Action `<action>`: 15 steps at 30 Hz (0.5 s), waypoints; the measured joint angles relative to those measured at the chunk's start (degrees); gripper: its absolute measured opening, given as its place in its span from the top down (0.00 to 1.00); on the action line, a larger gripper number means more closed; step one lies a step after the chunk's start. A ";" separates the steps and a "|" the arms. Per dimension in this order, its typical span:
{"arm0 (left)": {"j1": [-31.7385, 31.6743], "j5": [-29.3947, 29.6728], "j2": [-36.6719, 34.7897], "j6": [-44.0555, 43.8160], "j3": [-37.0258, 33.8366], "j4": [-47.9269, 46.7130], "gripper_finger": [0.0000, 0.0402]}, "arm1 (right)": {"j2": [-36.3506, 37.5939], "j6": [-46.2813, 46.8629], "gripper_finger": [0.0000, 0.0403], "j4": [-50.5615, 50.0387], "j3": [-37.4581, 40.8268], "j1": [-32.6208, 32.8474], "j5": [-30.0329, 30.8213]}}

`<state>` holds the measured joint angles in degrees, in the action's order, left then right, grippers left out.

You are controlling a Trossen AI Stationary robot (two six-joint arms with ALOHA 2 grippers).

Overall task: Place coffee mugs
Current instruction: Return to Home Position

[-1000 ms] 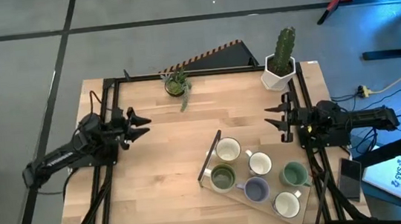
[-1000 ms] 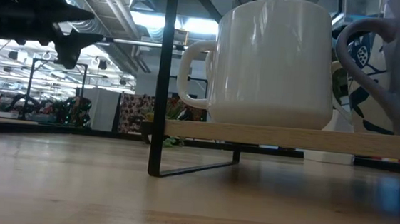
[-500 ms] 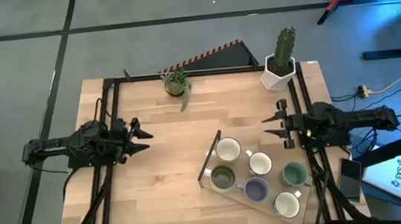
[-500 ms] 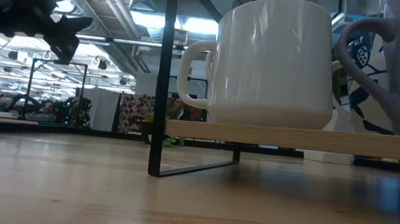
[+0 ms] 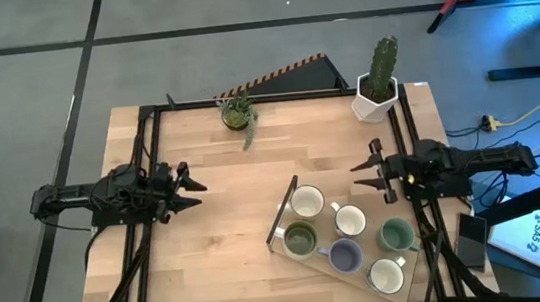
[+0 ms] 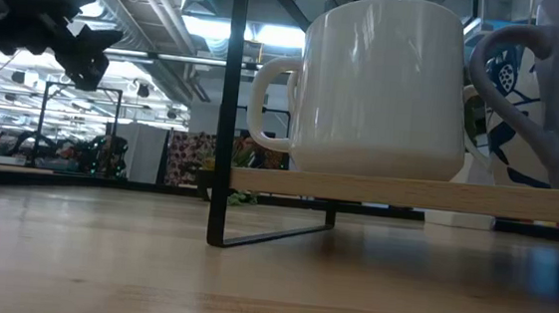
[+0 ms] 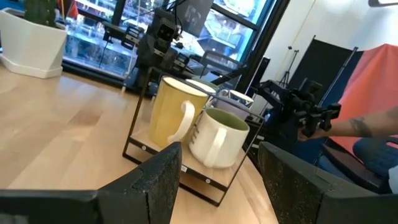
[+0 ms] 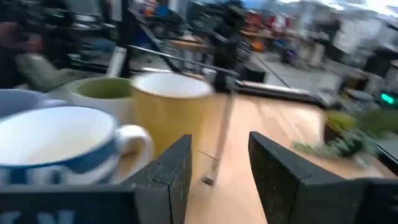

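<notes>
Six coffee mugs stand on a wooden shelf with a black wire frame [image 5: 285,202] at the table's near right: cream [image 5: 307,202], white [image 5: 350,221], olive green [image 5: 300,238], lavender [image 5: 344,256], teal [image 5: 396,235] and white [image 5: 387,275]. My left gripper [image 5: 191,182] hovers open over the table's left part, pointing at the mugs; it shows high up in the low view [image 6: 81,41]. My right gripper [image 5: 360,169] is open just beyond the shelf's far right side, pointing left. The low view shows a white mug [image 6: 385,85] resting on the shelf board [image 6: 407,193].
A small leafy plant [image 5: 237,112] and a white angular pot with a cactus [image 5: 376,88] stand along the far edge. Bare wood [image 5: 228,226] lies between the left gripper and the shelf. A person's forearm [image 7: 370,126] shows beyond the table in the left wrist view.
My left arm has swung round and now lies level across the left edge; its gripper has dropped a little toward the near edge and turned from slanting to pointing straight right. My right gripper has come down a little. The mugs have not moved.
</notes>
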<state>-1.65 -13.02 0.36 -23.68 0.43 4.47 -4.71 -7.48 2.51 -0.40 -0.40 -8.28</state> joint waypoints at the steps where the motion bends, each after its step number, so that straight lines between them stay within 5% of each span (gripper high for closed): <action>1: 0.00 0.07 0.00 -0.04 0.00 -0.23 0.48 | -0.07 0.90 0.65 -0.21 0.00 0.00 1.25; 15: -0.02 -1.00 0.00 -0.15 0.00 -0.43 0.48 | -0.02 -4.79 0.65 -0.66 0.00 0.00 3.37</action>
<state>-1.67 -14.02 0.36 -23.83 0.43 4.03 -4.73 -12.27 1.85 -0.40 -0.40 -4.91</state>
